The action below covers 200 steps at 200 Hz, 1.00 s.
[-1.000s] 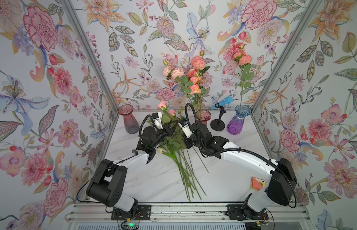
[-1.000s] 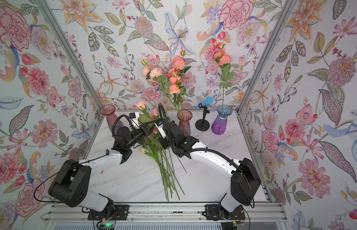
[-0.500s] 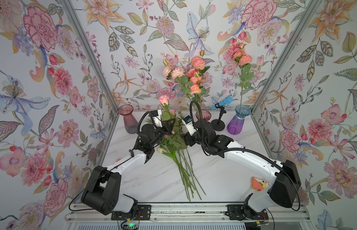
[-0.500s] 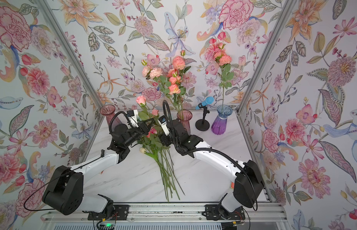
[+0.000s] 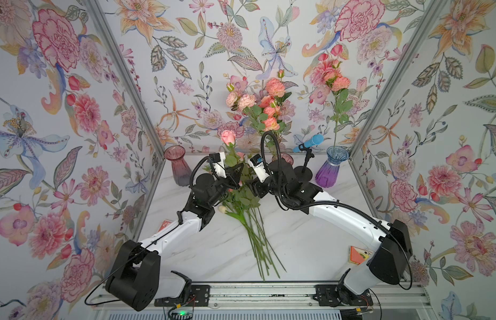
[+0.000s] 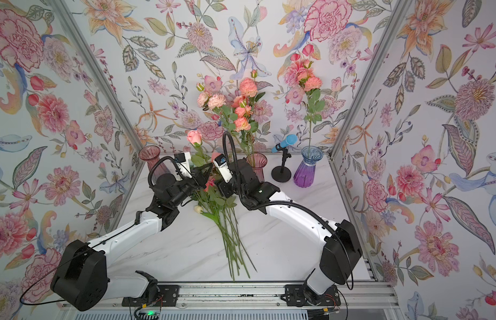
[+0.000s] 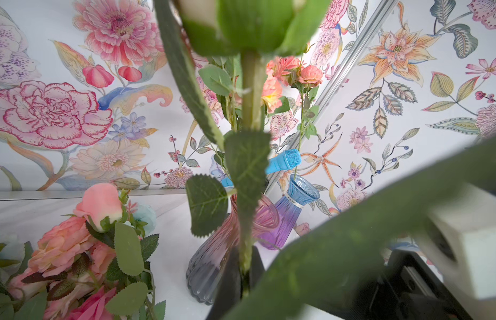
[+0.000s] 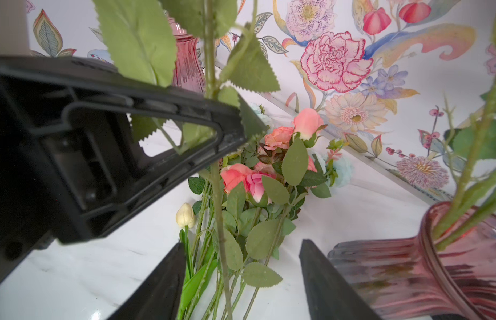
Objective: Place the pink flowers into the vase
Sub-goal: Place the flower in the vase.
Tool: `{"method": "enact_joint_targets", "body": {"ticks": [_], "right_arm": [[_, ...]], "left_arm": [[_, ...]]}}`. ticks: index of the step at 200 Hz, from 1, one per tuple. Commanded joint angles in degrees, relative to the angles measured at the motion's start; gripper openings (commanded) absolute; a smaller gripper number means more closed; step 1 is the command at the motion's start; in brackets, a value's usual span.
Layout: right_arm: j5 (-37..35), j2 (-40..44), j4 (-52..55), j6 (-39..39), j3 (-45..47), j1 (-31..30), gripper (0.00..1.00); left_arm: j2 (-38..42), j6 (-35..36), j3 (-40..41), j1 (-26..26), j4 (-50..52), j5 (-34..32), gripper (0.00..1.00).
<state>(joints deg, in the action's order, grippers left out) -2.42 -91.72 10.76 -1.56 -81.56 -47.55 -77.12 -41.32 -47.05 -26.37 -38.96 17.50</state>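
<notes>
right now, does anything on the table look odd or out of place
Yes. A cream tulip bud lies at the edge of the pile of pink flowers on the table, not matching them. A blue microphone on a stand sits between the middle pink vase and the purple vase. Nothing looks spilled or broken.

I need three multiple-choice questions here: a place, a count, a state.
1. Where does the microphone stand? A. between the middle vase and the blue vase; B. at the front edge; C. in the left corner.
2. How many vases are on the table? A. two; B. three; C. five.
3. The left gripper is: A. open, empty; B. shut on a rose stem; C. shut on a vase.
A, it stands between them; B, the empty vase plus those two; B, its jaws pinch that stem.
</notes>
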Motion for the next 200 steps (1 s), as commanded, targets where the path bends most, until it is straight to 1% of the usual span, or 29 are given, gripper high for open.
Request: {"method": "enact_joint_targets", "body": {"ticks": [1,39,57,72,90,97,98,101,102,110,112,116,118,119,120,124,128,133,136,138,140,143,144,145,149,163,167,200], "right_arm": [[1.62,-2.46,-0.95,0.50,-2.69,-0.17,0.60],[2.22,-4.60,-1.81,1.32,-4.60,-0.08,0.47],[2.06,-5.21,-2.25,1.71,-5.36,-0.04,0.37],[2.12,-5.49,-2.73,2.10,-5.65,0.00,0.28],[1.82,-5.75,-2.73,2.52,-6.05,0.09,0.14],[1.64,-5.79,-2.73,2.75,-6.15,0.22,0.08],[1.59,-5.77,-2.75,2.77,-6.15,0.20,0.08],[1.56,-5.75,-2.69,2.86,-6.23,0.32,0.06],[1.51,-5.75,-2.73,2.87,-6.24,0.34,0.05],[1.08,-5.62,-2.72,3.05,-6.36,0.50,0.00],[0.87,-5.52,-2.75,3.12,-6.36,0.61,0.00],[0.56,-5.42,-2.70,3.06,-6.27,0.71,0.00],[0.43,-5.40,-2.73,3.06,-6.25,0.77,0.00],[0.33,-5.36,-2.70,3.06,-6.25,0.78,0.00],[0.27,-5.29,-2.69,3.06,-6.20,0.83,0.00],[-0.04,-5.18,-2.73,3.06,-6.16,1.06,0.00],[-0.13,-4.89,-2.73,3.10,-6.11,1.30,0.00],[-0.18,-4.64,-2.69,3.14,-5.99,1.70,0.00],[-0.15,-4.35,-2.65,3.14,-5.86,1.92,0.00],[-0.12,-4.19,-2.67,3.14,-5.82,2.04,0.00],[-0.09,-4.04,-2.68,3.19,-5.74,2.20,0.00],[-0.05,-3.81,-2.69,3.21,-5.65,2.46,0.00],[0.00,-3.72,-2.68,3.22,-5.64,2.55,0.00],[-0.03,-3.64,-2.68,3.23,-5.63,2.59,0.00],[0.05,-3.35,-2.73,3.23,-5.43,3.11,0.00],[0.57,-1.92,-2.68,3.08,-4.81,4.64,0.00],[0.69,-1.38,-2.76,3.01,-4.68,5.06,0.00],[2.22,2.78,-2.63,2.21,-4.86,9.46,0.00]], "left_arm": [[1.89,0.74,-1.29,-0.70,-0.50,-1.16,0.00],[2.67,-0.08,-0.98,-0.67,-0.79,-0.71,0.00],[2.92,-0.08,-0.81,-0.80,-0.60,-0.76,0.00],[3.03,0.08,-0.75,-0.64,-0.14,-0.88,0.00],[3.20,0.38,-0.63,-0.71,0.29,-1.30,0.00],[3.29,0.54,-0.59,-0.70,0.59,-1.49,0.07],[3.29,0.54,-0.59,-0.70,0.53,-1.54,0.10],[3.37,0.61,-0.59,-0.70,0.55,-1.58,0.12],[3.37,0.62,-0.59,-0.70,0.59,-1.63,0.14],[3.45,0.63,-0.49,-0.68,0.60,-1.83,0.19],[3.53,0.63,-0.50,-0.70,0.63,-1.89,0.21],[3.60,0.63,-0.50,-0.68,0.64,-2.01,0.27],[3.63,0.58,-0.37,-0.67,0.60,-2.05,0.29],[3.64,0.58,-0.35,-0.64,0.57,-2.08,0.34],[3.69,0.59,-0.38,-0.63,0.56,-2.19,0.34],[3.81,0.63,-0.28,-0.60,0.51,-2.35,0.44],[3.94,0.63,-0.17,-0.57,0.33,-2.50,0.51],[4.12,0.63,-0.07,-0.60,0.34,-2.80,0.57],[4.23,0.67,0.01,-0.54,0.34,-2.94,0.59],[4.30,0.69,0.09,-0.49,0.43,-3.09,0.63],[4.34,0.70,0.15,-0.51,0.46,-3.22,0.64],[4.50,0.71,0.20,-0.42,0.50,-3.33,0.70],[4.50,0.76,0.20,-0.43,0.52,-3.38,0.73],[4.58,0.74,0.20,-0.43,0.58,-3.50,0.73],[4.65,0.86,0.28,-0.39,0.68,-3.65,0.81],[4.96,1.04,0.36,-0.17,1.14,-3.70,0.98],[5.05,1.13,0.33,-0.10,1.22,-3.71,1.00],[5.38,1.72,0.37,0.10,2.05,-3.32,1.00]]}}
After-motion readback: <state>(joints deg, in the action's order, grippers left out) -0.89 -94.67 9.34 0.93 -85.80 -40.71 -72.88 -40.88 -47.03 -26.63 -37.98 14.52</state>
